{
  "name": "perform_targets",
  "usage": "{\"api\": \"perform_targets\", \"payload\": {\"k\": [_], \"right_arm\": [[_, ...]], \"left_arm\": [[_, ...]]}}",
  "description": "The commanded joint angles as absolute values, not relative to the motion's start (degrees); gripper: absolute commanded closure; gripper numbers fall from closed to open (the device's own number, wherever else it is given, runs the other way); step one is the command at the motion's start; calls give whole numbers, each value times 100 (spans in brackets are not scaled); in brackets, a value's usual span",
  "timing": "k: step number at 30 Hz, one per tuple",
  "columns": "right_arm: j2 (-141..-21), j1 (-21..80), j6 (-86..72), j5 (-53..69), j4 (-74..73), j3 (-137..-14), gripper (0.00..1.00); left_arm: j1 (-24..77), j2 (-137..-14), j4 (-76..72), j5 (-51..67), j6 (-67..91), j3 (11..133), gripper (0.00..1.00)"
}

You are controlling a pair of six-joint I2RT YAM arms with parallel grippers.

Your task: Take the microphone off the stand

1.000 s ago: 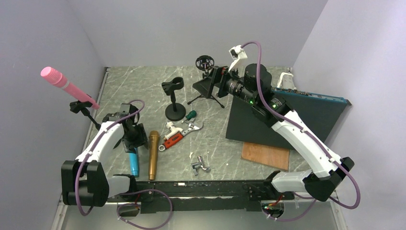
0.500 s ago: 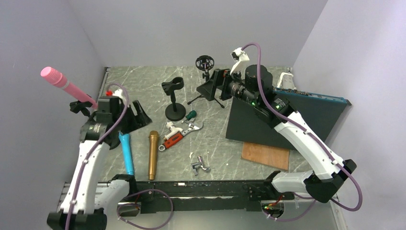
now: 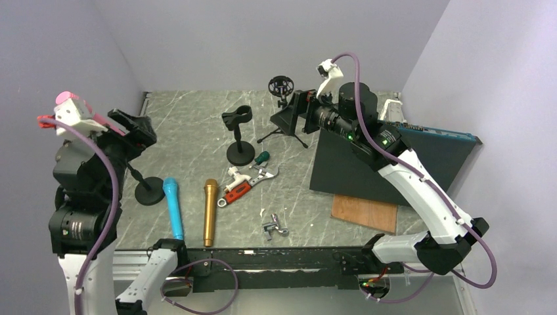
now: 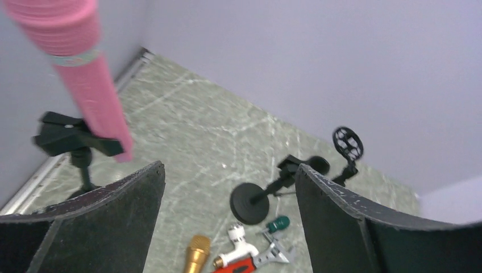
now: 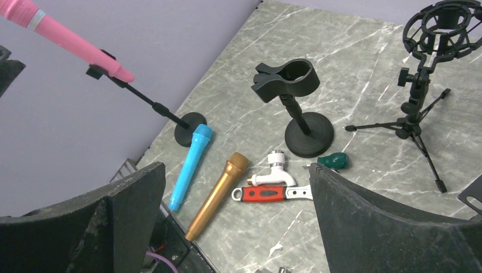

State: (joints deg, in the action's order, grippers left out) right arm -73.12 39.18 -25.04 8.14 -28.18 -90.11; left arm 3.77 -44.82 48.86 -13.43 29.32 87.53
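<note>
The pink microphone point(image 5: 62, 40) is seen seated in the clip of its stand point(image 3: 150, 192), tilted with its head raised towards the left wall. The round base of that stand is set near the left edge of the bench, and its thin rod is slanted up and to the left.

The left gripper point(image 4: 228, 170) is held high above the left edge with its fingers spread wide and nothing between them. In the left wrist view the microphone is found ahead and to the left of the fingers, apart from them.

The right gripper point(image 5: 237, 169) is raised over the far middle part of the bench, opened wide as well, and nothing is gripped by it.

A blue microphone point(image 3: 173, 209) is laid flat just beside the stand's base, and a gold microphone point(image 3: 210, 211) is laid next to it, both near the front edge. An empty stand point(image 3: 238, 134) and a small tripod point(image 3: 284, 111) are placed towards the far edge. A red-handled wrench point(image 3: 236, 190) is laid near the middle, and a dark board point(image 3: 387, 164) is set on the right side.
</note>
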Motion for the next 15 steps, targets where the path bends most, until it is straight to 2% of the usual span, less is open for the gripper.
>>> {"api": "perform_targets", "payload": {"k": [1,8,15], "right_arm": [[-7114,3897,-2389,1052,-2861,-9194,1],[-6677,3897,-2326,976,-2748,-8888,1],[-6457,3890,-2285,1038,-2834,-8838,1]], "left_arm": [[352,-4224,4481,-2547,2455,8639,9],[339,-5014,5421,-3882,1923,9111,1],[-57,-5212,4550,-4368,2301,8359,0]]}}
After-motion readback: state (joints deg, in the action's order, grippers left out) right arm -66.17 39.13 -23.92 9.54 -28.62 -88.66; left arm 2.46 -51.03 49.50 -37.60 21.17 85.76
